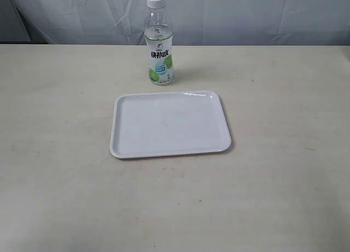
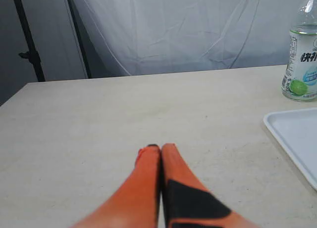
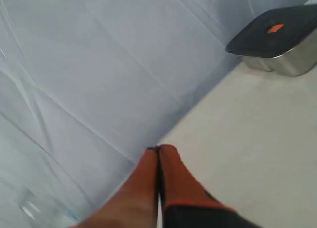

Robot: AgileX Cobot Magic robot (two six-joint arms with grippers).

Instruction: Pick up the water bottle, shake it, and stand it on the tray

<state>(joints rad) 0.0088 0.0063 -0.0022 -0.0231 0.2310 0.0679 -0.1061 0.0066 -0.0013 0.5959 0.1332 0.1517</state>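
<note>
Well apart, water bottle [image 2: 302, 57], left tool [image 2: 160, 147]

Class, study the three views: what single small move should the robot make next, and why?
Probably open the right tool and ease it toward the water bottle. That tool is shut, the bottle stands upright beyond the tray with nothing gripping it, and the right wrist view has it in sight.

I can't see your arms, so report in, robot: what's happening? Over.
Left gripper shut, empty. Right gripper shut, empty. Water bottle upright on table beyond tray, untouched. Nothing seen blocking it.
</note>
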